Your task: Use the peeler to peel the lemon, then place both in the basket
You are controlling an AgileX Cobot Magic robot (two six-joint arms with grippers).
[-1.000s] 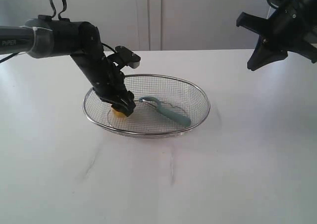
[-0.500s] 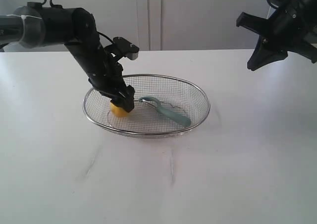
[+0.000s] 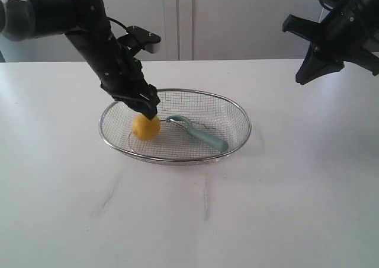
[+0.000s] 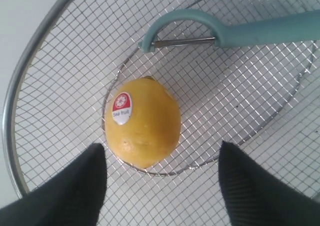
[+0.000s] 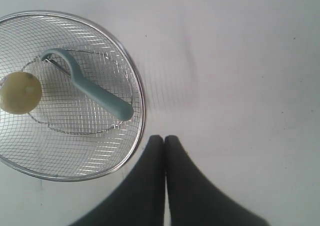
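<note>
The yellow lemon (image 3: 145, 127) (image 4: 143, 121) (image 5: 20, 92) lies in the left part of the wire-mesh basket (image 3: 237, 111) (image 5: 136, 91) (image 4: 30, 66), a red-and-white sticker on its skin. The teal peeler (image 3: 200, 134) (image 4: 240, 30) (image 5: 92, 90) lies beside it in the basket's middle. My left gripper (image 3: 147, 107) (image 4: 162, 158) hangs open just above the lemon, its fingers apart and touching nothing. High at the right, away from the basket, my right gripper (image 3: 303, 78) (image 5: 164, 139) is shut and empty.
The basket stands on a white table (image 3: 266, 209). Pale cabinet doors (image 3: 237, 19) form the wall behind it.
The left gripper has risen off the lemon, leaving the lemon lying free in the basket. The right arm has not moved.
</note>
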